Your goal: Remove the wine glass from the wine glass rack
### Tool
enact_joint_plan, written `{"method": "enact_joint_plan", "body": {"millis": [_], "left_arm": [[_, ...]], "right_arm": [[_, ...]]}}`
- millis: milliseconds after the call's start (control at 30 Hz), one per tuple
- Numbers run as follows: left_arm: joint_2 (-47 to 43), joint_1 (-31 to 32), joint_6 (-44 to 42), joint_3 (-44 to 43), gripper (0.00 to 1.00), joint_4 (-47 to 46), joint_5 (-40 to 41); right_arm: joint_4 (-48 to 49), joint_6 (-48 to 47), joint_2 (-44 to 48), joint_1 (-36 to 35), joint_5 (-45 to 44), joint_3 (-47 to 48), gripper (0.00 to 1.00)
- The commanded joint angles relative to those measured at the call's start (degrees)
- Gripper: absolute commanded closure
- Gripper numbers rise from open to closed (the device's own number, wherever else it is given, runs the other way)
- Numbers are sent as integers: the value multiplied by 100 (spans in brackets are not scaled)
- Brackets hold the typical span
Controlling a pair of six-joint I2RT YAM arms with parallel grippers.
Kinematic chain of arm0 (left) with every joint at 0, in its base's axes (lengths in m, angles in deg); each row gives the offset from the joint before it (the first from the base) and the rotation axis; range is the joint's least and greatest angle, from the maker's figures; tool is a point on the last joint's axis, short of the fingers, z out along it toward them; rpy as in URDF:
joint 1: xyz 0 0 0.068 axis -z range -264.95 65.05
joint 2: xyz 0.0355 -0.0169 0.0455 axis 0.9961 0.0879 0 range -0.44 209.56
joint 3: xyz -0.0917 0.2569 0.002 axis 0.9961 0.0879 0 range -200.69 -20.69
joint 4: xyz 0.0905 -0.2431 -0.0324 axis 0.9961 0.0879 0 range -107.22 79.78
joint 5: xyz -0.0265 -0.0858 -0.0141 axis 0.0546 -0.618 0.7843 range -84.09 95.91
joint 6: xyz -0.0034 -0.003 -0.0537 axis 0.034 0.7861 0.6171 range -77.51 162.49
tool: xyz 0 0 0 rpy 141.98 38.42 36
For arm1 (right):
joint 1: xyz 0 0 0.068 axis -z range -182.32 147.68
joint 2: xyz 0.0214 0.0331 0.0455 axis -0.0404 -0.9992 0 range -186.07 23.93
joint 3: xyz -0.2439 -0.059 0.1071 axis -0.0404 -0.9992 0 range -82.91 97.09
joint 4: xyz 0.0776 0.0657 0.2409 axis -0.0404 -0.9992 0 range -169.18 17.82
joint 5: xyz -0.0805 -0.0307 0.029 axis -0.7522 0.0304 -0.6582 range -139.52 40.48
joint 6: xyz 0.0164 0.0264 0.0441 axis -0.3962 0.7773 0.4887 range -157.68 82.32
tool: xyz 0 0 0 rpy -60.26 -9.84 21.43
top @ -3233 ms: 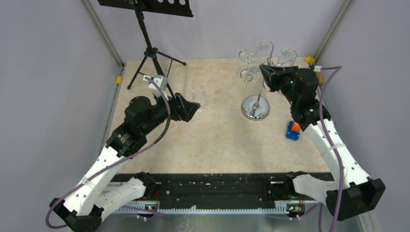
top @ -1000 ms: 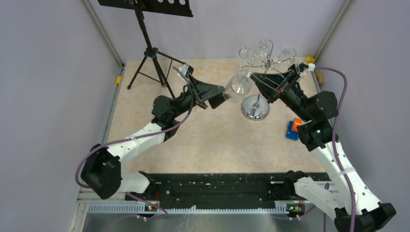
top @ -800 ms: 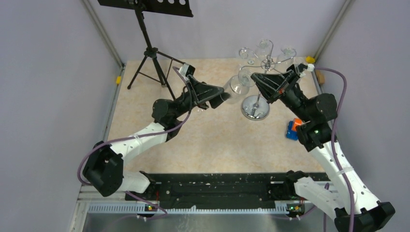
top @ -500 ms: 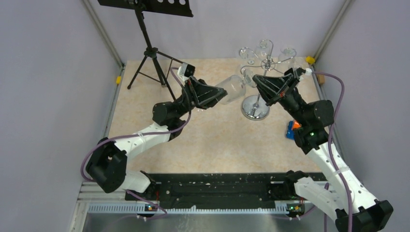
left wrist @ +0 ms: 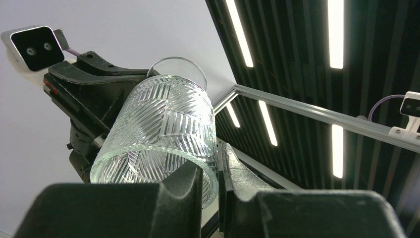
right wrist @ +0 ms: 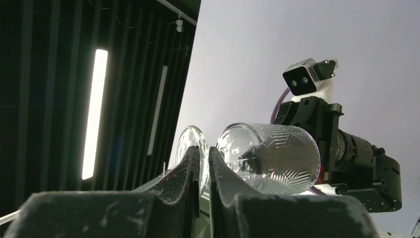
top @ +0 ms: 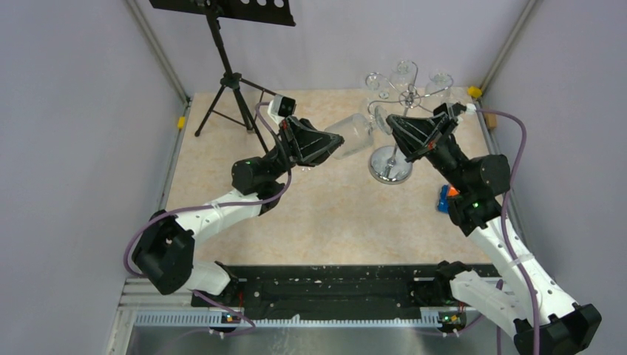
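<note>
The wine glass [top: 353, 133], clear with a cut herringbone pattern, lies on its side in the air between my two grippers, left of the wine glass rack [top: 390, 164]. My left gripper [top: 334, 142] is shut on the bowl's rim. In the left wrist view one finger is inside the bowl [left wrist: 158, 134] and the other finger outside, at the left gripper [left wrist: 210, 173]. My right gripper [top: 392, 127] is shut on the glass's round foot [right wrist: 194, 146], pinched at the right gripper [right wrist: 204, 163]. The foot is close to the rack's curled arms; I cannot tell if they touch.
Other wine glasses [top: 403, 74] hang upside down from the top of the chrome rack. A black tripod music stand [top: 229, 78] stands at the back left. A small blue and orange object [top: 446, 198] lies on the table right of the rack's base.
My left gripper has shut on the glass's rim and risen a little. The glass has tipped to lie level and shifted left. The right gripper has kept its hold on the foot.
</note>
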Motion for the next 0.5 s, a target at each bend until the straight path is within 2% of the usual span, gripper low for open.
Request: {"method": "enact_joint_plan", "body": {"millis": [0, 133, 233, 333, 467], "left_arm": [[-319, 18, -300, -174, 100, -546, -96], [-527, 6, -748, -130, 100, -130, -134], [-744, -72, -1189, -24, 100, 364, -75], [-1015, -259, -1595, 38, 100, 889, -123], [-1497, -602, -2393, 90, 100, 2061, -200]], "right_arm": [[373, -231, -10, -38, -108, 57, 91], [79, -567, -6, -46, -124, 121, 58], [-249, -879, -7, -38, -137, 177, 41], [-752, -1202, 49, -44, -236, 198, 35], [-1584, -1681, 148, -38, -356, 234, 34]]}}
